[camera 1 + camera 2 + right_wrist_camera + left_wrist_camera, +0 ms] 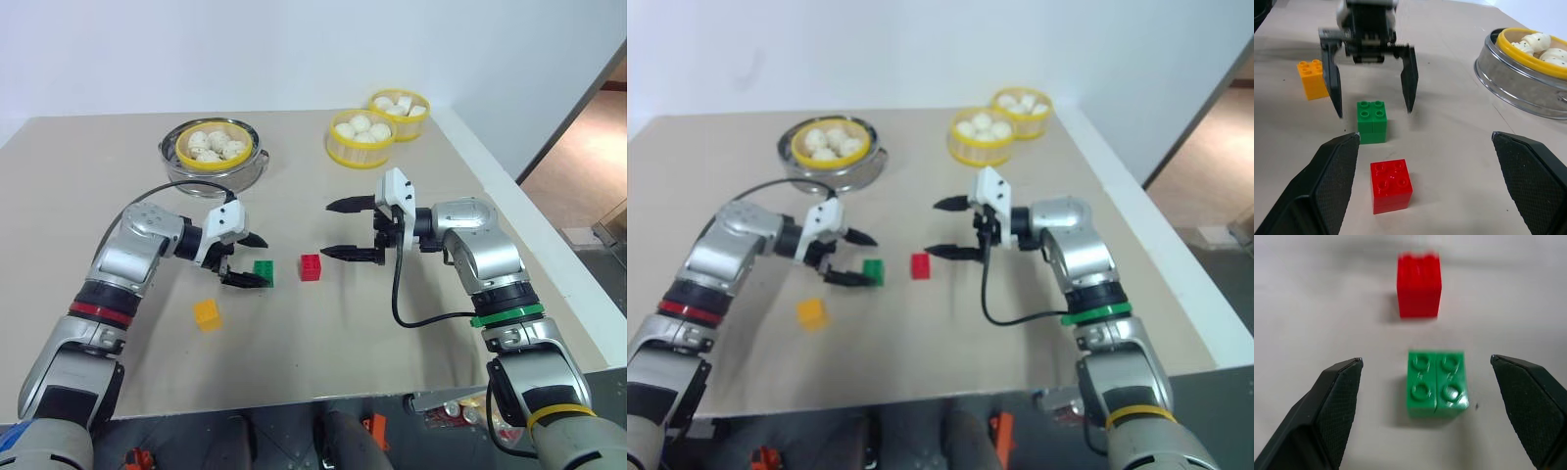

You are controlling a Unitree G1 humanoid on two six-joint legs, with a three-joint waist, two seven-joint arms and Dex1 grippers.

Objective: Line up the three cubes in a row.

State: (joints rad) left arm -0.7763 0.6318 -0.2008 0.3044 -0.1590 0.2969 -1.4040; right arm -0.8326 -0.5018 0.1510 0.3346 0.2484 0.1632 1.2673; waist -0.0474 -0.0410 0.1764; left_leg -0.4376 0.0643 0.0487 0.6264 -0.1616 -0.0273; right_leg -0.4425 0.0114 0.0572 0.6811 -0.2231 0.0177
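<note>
Three small studded toy-brick cubes are seen on the beige surface point(323, 343): the green cube point(264, 272) and the red cube point(311, 266) stand near each other, apart, while the yellow-orange cube point(207, 314) lies off to the left and nearer the robot, out of line with them. The left gripper point(250, 259) is held with its fingers point(1337, 401) spread wide, the green cube sitting on the surface between them and touched by neither. The right gripper point(345, 229) hovers beside the red cube with its fingers wide apart and nothing in them. The cubes are judged to be light, rigid moulded plastic, unlikely to deform or break, yet smooth-sided, so a slip or a twist in the grasp is to be expected if the hold is off-centre. They are best taken by two opposite flat side faces, low on the body and below the studs, with the fingers squared to those faces. Being so light, a cube may easily be nudged aside by a fingertip that arrives first. Whether the green cube is one piece or two stacked halves cannot be told for certain, though a seam seems to run across it.
</note>
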